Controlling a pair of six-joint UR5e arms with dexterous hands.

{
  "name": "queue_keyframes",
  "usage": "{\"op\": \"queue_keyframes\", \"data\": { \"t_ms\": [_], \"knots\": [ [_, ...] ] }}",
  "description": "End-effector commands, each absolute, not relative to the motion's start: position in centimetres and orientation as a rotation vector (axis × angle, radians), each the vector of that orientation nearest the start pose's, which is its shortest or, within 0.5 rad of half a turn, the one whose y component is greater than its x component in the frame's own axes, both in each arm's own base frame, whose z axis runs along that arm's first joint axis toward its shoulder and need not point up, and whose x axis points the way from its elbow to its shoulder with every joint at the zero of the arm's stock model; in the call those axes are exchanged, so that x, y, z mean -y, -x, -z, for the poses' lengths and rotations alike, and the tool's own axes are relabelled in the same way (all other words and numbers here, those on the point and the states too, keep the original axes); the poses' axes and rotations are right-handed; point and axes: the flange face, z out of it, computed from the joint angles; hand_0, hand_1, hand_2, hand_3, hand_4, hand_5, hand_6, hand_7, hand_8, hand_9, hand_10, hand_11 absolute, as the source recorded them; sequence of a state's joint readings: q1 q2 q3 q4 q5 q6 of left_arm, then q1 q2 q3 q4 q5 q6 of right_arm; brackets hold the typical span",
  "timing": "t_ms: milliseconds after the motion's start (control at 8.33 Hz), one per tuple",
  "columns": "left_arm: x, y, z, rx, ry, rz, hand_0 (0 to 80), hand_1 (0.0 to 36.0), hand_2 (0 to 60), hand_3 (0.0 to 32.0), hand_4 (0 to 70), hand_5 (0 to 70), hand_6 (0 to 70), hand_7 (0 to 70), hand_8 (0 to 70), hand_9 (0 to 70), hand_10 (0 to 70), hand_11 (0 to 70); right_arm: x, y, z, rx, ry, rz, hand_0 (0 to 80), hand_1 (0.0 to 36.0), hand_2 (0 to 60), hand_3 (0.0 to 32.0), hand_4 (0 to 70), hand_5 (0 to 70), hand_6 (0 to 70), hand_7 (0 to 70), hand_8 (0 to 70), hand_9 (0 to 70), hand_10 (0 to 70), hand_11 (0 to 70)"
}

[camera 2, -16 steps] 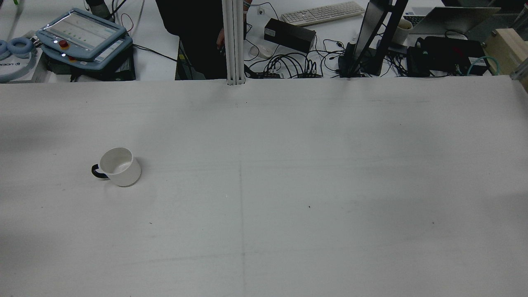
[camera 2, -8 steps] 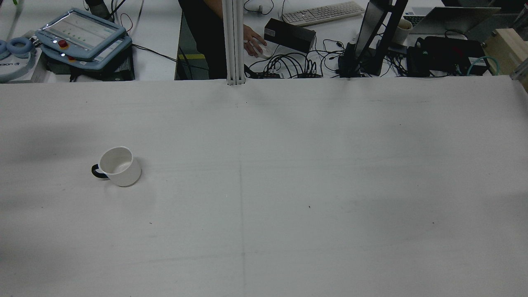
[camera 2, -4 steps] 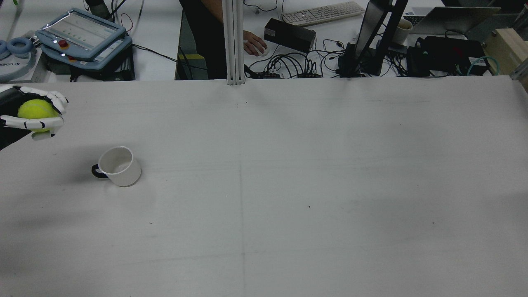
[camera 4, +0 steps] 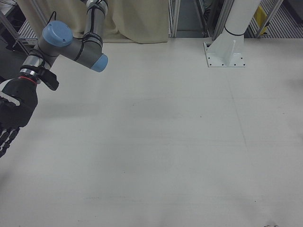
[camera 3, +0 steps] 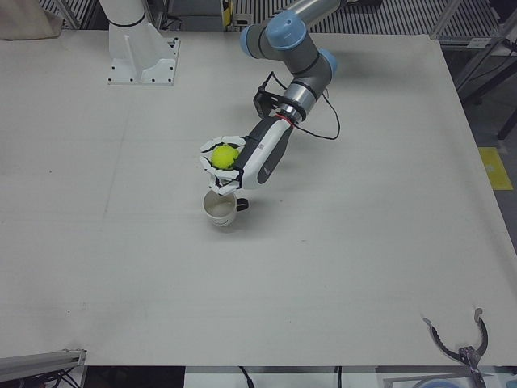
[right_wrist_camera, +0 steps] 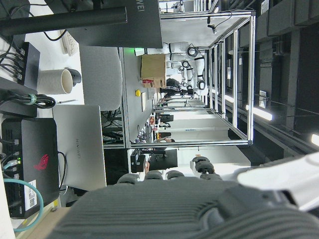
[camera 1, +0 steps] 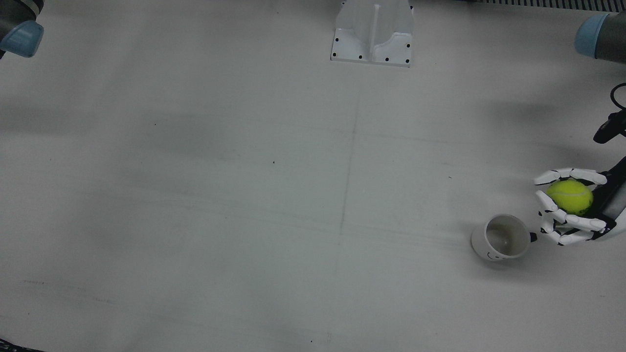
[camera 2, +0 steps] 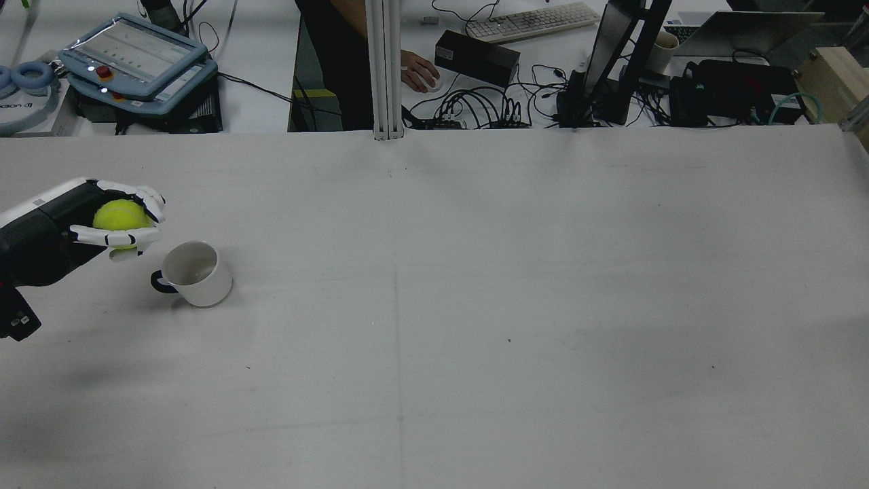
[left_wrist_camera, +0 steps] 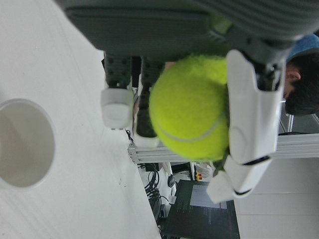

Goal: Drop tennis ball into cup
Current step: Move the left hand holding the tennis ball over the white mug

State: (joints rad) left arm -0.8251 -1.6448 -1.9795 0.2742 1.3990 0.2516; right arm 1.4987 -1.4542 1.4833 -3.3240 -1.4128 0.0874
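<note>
Dark hand (right_wrist_camera: 189, 209), lab clutter beyond.

Front view overhead, rear view high behind, both sharing cup (camera 1: 501, 238) and table (camera 2: 475, 272)

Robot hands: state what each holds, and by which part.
The left robot hand holds the tennis ball, fingers wrapped around its sides. The right robot hand seems to hold nothing.

Tennis ball (camera 2: 121, 215) in left hand (camera 2: 102, 224), seemingly just beside cup (camera 2: 197, 274).
</note>
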Motion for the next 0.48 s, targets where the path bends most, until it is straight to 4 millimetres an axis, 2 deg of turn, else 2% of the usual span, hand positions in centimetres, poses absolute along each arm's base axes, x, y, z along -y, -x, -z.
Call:
{"op": "queue_keyframes", "data": {
  "t_ms": [0, 120, 360],
  "knots": [
    [47.3, -23.1, -47.2, -2.100, 0.362, 1.599, 56.8, 36.0, 60.0, 0.0, 70.0, 25.0, 35.3, 70.0, 70.0, 70.0, 70.0, 70.0, 53.3, -11.1, -68.7, -1.977, 0.024, 2.292, 0.0, 0.0, 0.0, 0.0, 0.0, 0.0, 0.0, 0.0, 0.0, 0.0, 0.0, 0.0],
    [47.7, -23.1, -46.6, -2.127, 0.346, 1.612, 57.0, 36.0, 60.0, 0.0, 70.0, 24.9, 35.2, 70.0, 70.0, 70.0, 70.0, 70.0, 53.3, -11.1, -68.7, -1.976, 0.024, 2.294, 0.0, 0.0, 0.0, 0.0, 0.0, 0.0, 0.0, 0.0, 0.0, 0.0, 0.0, 0.0],
    [48.3, -23.6, -47.1, -2.122, 0.324, 1.636, 56.9, 36.0, 60.0, 0.0, 70.0, 24.9, 35.2, 70.0, 70.0, 70.0, 70.0, 70.0, 53.3, -11.1, -68.7, -1.976, 0.024, 2.294, 0.0, 0.0, 0.0, 0.0, 0.0, 0.0, 0.0, 0.0, 0.0, 0.0, 0.0, 0.0]
  ]
}}
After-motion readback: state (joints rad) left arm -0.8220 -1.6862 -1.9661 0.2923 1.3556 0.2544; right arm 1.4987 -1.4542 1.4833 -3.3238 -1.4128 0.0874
